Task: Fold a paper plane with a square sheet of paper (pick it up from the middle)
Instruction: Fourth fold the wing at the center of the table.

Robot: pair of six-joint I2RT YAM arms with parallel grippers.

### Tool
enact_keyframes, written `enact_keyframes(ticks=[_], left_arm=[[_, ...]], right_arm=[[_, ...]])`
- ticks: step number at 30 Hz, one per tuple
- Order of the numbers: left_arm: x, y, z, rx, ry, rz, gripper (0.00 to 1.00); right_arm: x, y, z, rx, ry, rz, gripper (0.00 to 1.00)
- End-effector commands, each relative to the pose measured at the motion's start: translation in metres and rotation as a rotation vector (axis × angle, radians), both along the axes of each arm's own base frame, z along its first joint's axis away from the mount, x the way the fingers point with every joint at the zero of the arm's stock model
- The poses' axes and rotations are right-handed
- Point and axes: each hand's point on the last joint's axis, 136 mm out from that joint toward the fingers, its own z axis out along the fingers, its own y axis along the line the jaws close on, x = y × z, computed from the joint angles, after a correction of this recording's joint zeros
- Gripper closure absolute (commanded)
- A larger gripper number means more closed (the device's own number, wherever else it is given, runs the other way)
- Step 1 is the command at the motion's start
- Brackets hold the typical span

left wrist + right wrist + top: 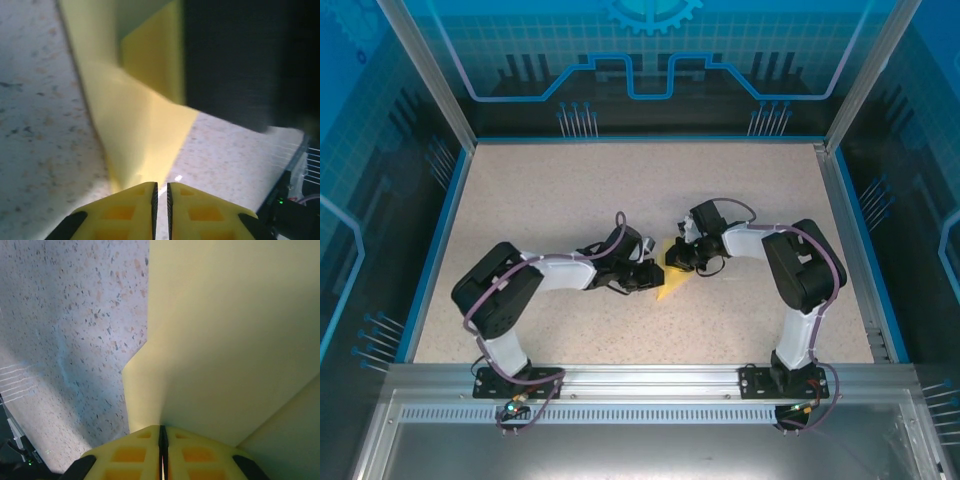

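Top external view: a speckled beige tabletop with a thin blue edging sits inside a booth of translucent blue wall panels printed with pale line patterns and a gear emblem. Slanting aluminium posts frame the booth. The two arm bases are bolted to a slotted aluminium rail along the near edge, and a dull grey metal plate lies in front of it.

Both arms bend inward and meet near the middle of the tabletop, over a thin pale-yellow sheet of paper folded to a downward point. The left pincer is at the sheet's left edge and the right pincer at its upper part.

Left wrist view: the left pincer has its yellow fingers parted by a narrow slit, with nothing visible inside it. The sheet of paper tapers down to those fingertips and rises away from them as a raised, creased flap above the tabletop. A black blurred bulk stands at its far side.

Right wrist view: the right pincer is pressed together on the sheet of paper, which runs straight into the seam between the fingers. The paper spreads up and rightward, with a fold line crossing its lower right corner. The tabletop lies to the left, under a bluish shadow.
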Motion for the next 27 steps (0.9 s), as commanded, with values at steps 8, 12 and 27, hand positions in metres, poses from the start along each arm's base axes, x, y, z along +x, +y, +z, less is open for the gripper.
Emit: enact_keyframes(ticks=[8, 12, 27], left_arm=[[-0.015, -0.006, 0.014, -0.002, -0.039, -0.05, 0.74], [-0.014, -0.008, 0.0, 0.035, -0.008, -0.046, 0.74], [-0.02, 0.003, -0.031, 0.131, 0.057, -0.037, 0.78]], right_arm=[[0.0, -0.014, -0.025, -0.071, 0.064, -0.078, 0.9], [-0.001, -0.015, -0.027, -0.079, 0.075, -0.088, 0.9], [-0.002, -0.021, -0.026, -0.09, 0.071, -0.099, 0.9]])
